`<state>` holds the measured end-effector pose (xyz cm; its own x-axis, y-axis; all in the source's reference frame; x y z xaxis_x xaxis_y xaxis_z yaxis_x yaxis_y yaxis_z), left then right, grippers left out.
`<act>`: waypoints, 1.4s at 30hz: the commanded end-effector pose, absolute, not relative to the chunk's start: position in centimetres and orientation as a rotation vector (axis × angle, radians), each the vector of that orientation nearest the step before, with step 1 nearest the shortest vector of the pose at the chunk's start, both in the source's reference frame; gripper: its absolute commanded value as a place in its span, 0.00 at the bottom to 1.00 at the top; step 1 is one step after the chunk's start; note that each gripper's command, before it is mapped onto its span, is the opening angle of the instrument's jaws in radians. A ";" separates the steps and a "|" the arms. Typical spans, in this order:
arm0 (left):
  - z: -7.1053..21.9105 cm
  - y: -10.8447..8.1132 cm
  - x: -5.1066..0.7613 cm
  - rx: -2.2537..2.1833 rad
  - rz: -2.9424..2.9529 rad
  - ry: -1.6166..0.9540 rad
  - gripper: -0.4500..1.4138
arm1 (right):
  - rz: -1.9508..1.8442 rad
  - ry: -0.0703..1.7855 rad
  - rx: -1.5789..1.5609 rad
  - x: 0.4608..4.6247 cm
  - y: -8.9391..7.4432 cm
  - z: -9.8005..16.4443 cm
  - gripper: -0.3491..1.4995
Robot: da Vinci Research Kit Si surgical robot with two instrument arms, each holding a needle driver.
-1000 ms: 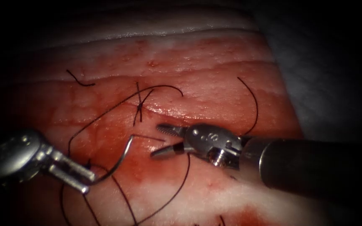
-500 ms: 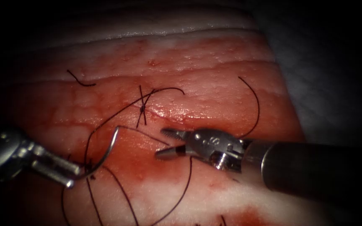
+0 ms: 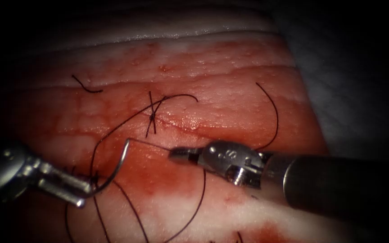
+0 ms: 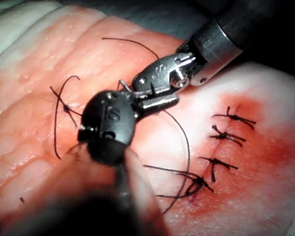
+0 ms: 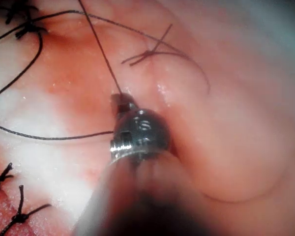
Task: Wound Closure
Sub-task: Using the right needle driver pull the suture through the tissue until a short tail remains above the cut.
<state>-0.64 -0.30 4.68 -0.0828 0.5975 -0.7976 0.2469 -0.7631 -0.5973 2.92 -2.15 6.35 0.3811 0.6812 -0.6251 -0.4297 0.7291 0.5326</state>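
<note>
Two tools busy: your left tool (image 3: pixel 81 192) is clamped on the needle (image 3: pixel 118 166) near its tip, needle clear of the tissue (image 3: pixel 230 103), left of the cut (image 3: pixel 181 123). Your right tool (image 3: pixel 178 155) is closed, apparently pinching the needle's thread.

The left tool (image 3: pixel 79 191) has its shaft cut off by the endoscope view's left edge. In the left wrist view its jaws reach out to the right of its wrist. Thread (image 3: pixel 194 207) loops run off the lower edge.
</note>
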 end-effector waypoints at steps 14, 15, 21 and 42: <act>4.6 -0.4 -0.46 -1.886 1.989 -0.943 0.00 | 0.700 0.937 0.399 3.28 -2.5 5.6 0.00; 4.6 -0.4 -0.45 -1.882 1.991 -0.940 0.00 | 0.696 0.936 0.405 3.31 -2.5 5.5 0.00; 4.4 -0.5 -0.33 -1.867 2.009 -0.938 0.00 | 0.655 0.925 0.441 3.49 -2.8 5.1 0.00; 4.2 -0.2 0.32 -1.760 2.067 -0.778 0.00 | 0.496 0.998 0.233 3.26 -2.5 5.1 0.86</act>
